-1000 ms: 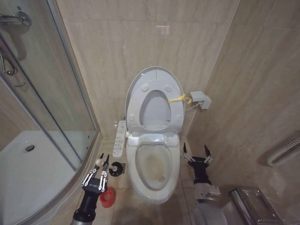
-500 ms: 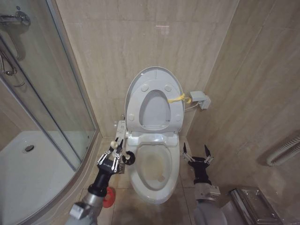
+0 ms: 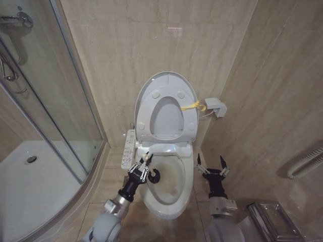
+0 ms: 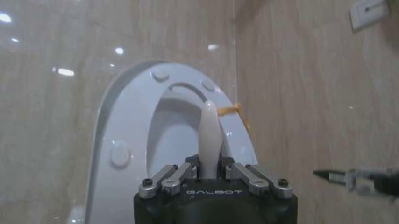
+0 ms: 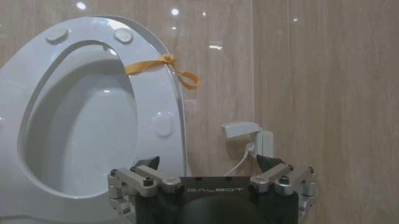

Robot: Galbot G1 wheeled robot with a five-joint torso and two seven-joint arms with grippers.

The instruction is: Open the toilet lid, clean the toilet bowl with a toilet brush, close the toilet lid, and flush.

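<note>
The left claw (image 3: 145,160) is seen clamped on the white handle of the toilet brush (image 3: 152,174), its fingers (image 4: 167,176) closed against the stick on both sides. The handle is gripped near its top, and the dark bristle head is held just inside the left rim of the toilet bowl (image 3: 187,174), above the basin. The left arm is extended forward and toward the right from the lower edge of the head view, with the wrist angled up toward the raised lid.

The right claw (image 3: 211,164) is held with its fingers (image 5: 147,162) spread apart and nothing between them. It is held level, pointing forward, beside the right side of the bowl, near the wall, on a roughly level forearm.

The toilet lid (image 3: 166,79) is stood upright against the rear wall, with the seat ring (image 3: 192,121) lifted against it. A yellow tie (image 3: 194,106) is fastened on the ring's right edge. The side button panel (image 3: 128,148) is located left of the bowl.
</note>
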